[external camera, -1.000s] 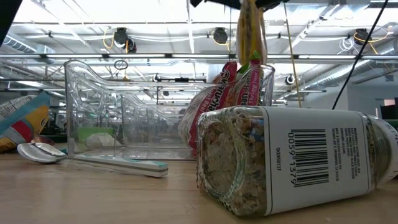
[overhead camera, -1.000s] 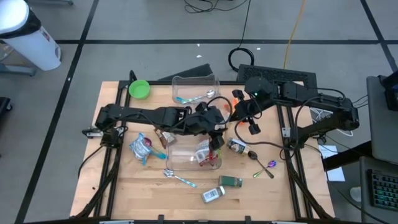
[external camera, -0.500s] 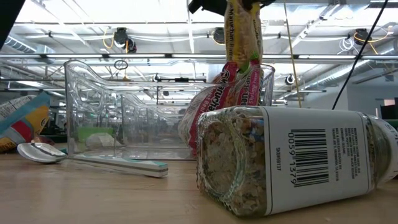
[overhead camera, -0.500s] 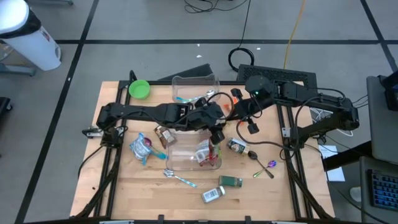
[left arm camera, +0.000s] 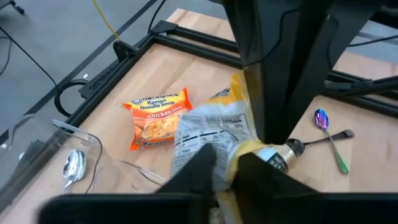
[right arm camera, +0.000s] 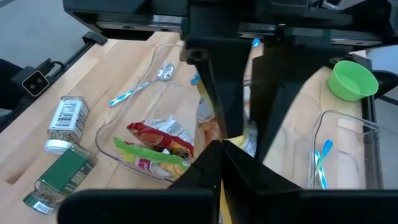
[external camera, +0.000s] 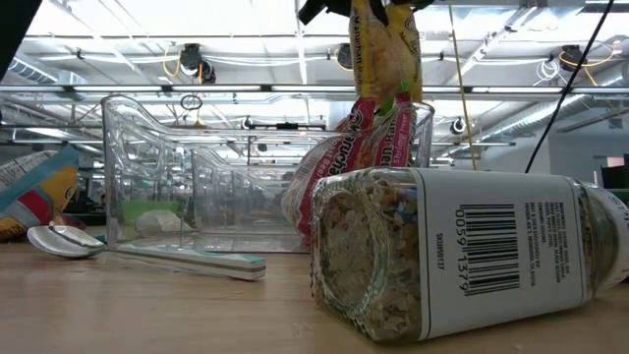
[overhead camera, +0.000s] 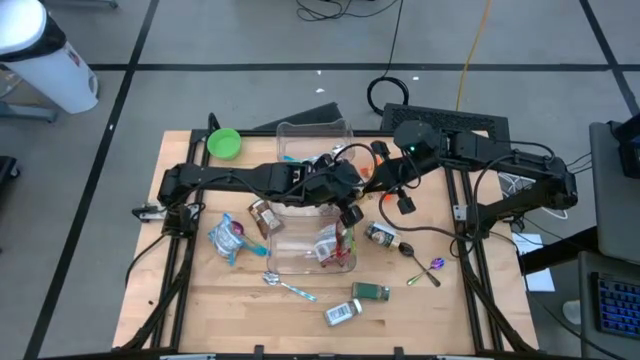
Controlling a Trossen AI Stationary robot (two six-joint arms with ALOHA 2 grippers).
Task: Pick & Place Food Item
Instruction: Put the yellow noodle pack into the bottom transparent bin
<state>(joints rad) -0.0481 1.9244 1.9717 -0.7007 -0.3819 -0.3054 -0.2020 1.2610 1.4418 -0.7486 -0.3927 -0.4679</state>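
Observation:
A yellow and white noodle packet (external camera: 385,49) hangs above the right end of the near clear bin (external camera: 197,167). Both grippers meet at it over the middle of the table. My left gripper (overhead camera: 352,212) reaches in from the left and is shut on the packet (left arm camera: 208,134). My right gripper (right arm camera: 222,146) comes from the right, slanting down, and is shut on the same packet. Each arm hides part of the packet from the other's wrist view. My left gripper pinches the packet between its two fingers (left arm camera: 199,168), slanting down from the table's left. The label side (left arm camera: 205,134) sticks out past the fingers. The packet is clear of the table. My right gripper holds the packet's yellow end (left arm camera: 245,149) between its shut fingers, coming from above on the right. A yellow strip (right arm camera: 221,202) shows between its fingers. The packet hangs below, clear of the bin.
The near bin (overhead camera: 310,250) holds snack bags. A second clear bin (overhead camera: 315,145) and a green bowl (overhead camera: 224,143) stand at the far side. An orange ramen packet (left arm camera: 155,118), a bottle (overhead camera: 380,237), spoons (overhead camera: 425,268) and two jars (overhead camera: 345,312) lie around.
My left gripper has gone a little toward the table's far edge. In the low view the hanging packet has turned from nearly edge-on to showing its broad face, still clear above the bin.

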